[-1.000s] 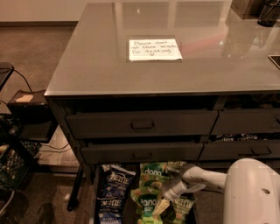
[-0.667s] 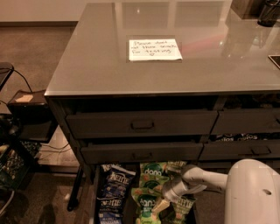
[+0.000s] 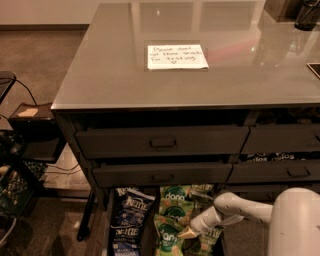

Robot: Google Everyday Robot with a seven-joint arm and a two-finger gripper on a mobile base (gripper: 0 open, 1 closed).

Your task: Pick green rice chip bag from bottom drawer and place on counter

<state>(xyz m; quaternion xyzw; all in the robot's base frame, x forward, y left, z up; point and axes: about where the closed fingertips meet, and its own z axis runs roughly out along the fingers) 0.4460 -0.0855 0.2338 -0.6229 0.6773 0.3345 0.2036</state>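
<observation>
The bottom drawer (image 3: pixel 111 220) is pulled open below two handled drawers and holds snack bags. Several green rice chip bags (image 3: pixel 168 235) lie in its middle and right part. My gripper (image 3: pixel 189 233) on the white arm (image 3: pixel 235 207) reaches down from the right into the drawer, low among the green bags and touching them. The counter (image 3: pixel 110 65) is the glossy grey top above, with a white handwritten note (image 3: pixel 177 56) on it.
Dark blue chip bags (image 3: pixel 129 215) lie in the drawer's left part. A dark object (image 3: pixel 306 15) stands at the counter's far right corner. A black box (image 3: pixel 30 127), cables and a crate (image 3: pixel 12 190) sit on the floor to the left.
The gripper has shifted slightly within the drawer among the green bags. The front green bag has also shifted.
</observation>
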